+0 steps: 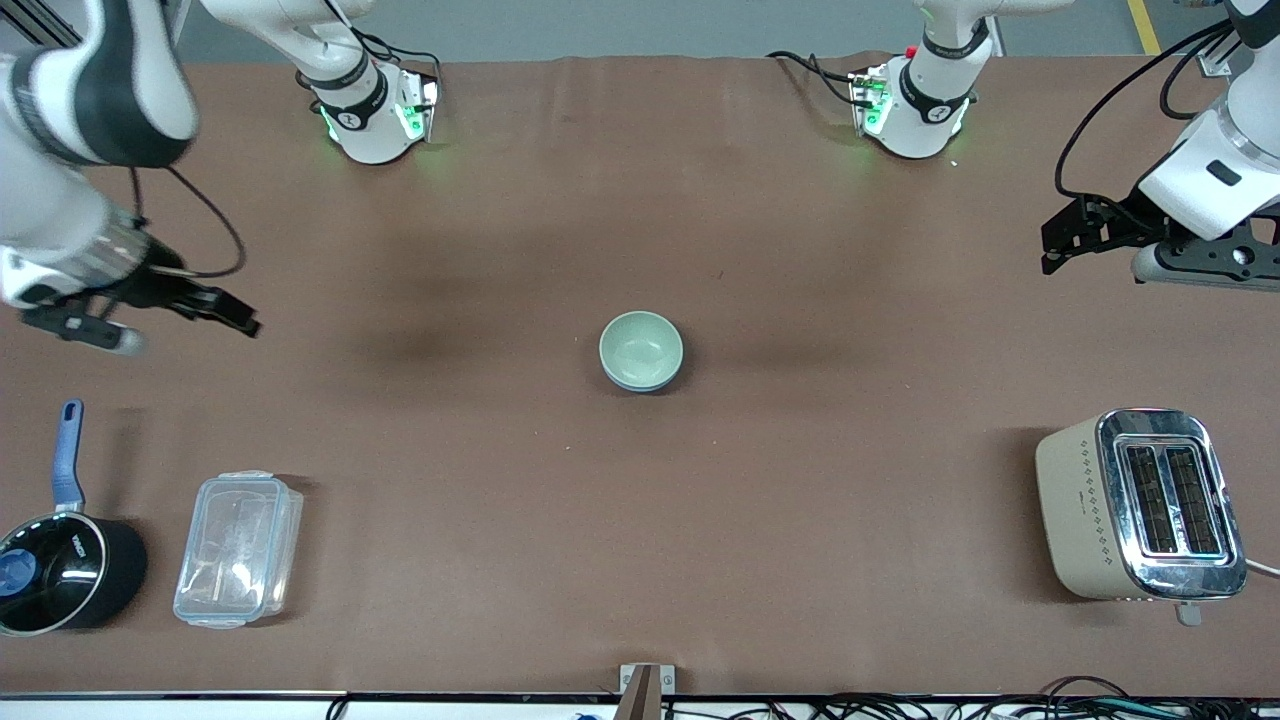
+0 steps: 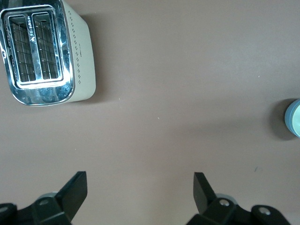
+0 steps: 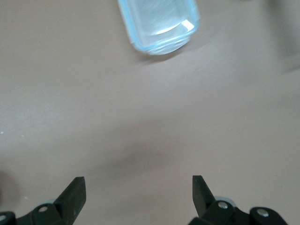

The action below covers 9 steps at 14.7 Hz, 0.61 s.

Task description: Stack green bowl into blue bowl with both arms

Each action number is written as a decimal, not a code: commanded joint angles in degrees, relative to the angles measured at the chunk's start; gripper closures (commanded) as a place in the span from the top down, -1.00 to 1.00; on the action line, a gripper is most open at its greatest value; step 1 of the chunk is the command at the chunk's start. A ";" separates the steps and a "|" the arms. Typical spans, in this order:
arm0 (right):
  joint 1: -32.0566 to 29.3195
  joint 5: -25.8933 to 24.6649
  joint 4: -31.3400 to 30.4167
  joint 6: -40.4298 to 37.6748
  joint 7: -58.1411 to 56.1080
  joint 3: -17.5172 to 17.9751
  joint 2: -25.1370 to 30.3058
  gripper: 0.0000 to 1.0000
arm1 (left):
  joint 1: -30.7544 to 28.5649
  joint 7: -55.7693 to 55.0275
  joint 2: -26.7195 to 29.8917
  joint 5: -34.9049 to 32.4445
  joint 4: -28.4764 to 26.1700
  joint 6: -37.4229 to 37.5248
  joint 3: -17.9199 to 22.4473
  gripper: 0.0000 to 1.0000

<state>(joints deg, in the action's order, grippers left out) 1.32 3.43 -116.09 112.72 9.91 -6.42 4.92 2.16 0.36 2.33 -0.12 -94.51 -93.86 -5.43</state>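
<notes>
The green bowl [image 1: 641, 346] sits nested inside the blue bowl [image 1: 640, 386] at the middle of the table; only a thin blue wall shows under the green rim. The stacked pair also shows at the edge of the left wrist view [image 2: 293, 118]. My left gripper [image 1: 1046, 250] is open and empty in the air at the left arm's end of the table, well away from the bowls; its wrist view [image 2: 140, 187] shows bare table between the fingers. My right gripper [image 1: 240, 318] is open and empty in the air at the right arm's end, and its wrist view [image 3: 139, 190] shows the same.
A beige and chrome toaster [image 1: 1140, 505] stands near the front camera at the left arm's end, also in the left wrist view [image 2: 42, 51]. A clear plastic container [image 1: 238, 548], also in the right wrist view [image 3: 157, 23], and a black saucepan with blue handle [image 1: 55, 570] stand at the right arm's end.
</notes>
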 commanded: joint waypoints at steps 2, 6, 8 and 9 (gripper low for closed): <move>-6.76 -1.06 11.90 -12.05 -8.58 1.15 -0.52 1.00 | -0.22 -0.18 0.75 0.12 0.29 1.23 -0.28 1.00; -6.08 -4.04 23.44 -19.82 -11.22 1.59 -2.02 1.00 | -0.22 -0.09 0.66 0.12 0.38 1.23 -0.28 1.00; -4.15 -3.96 24.07 -22.09 -10.80 1.76 -1.67 1.00 | -0.22 0.35 0.14 0.03 1.42 1.23 -0.28 1.00; -2.66 -4.13 23.90 -24.37 -9.83 1.68 -1.06 0.96 | -0.14 0.43 -0.21 0.03 1.78 1.23 -0.28 1.00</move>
<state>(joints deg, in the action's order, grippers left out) -3.63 0.94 -93.43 91.42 -0.68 -4.96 4.63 2.16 0.36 2.33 -0.12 -94.33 -93.68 -5.49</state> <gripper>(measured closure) 0.004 0.000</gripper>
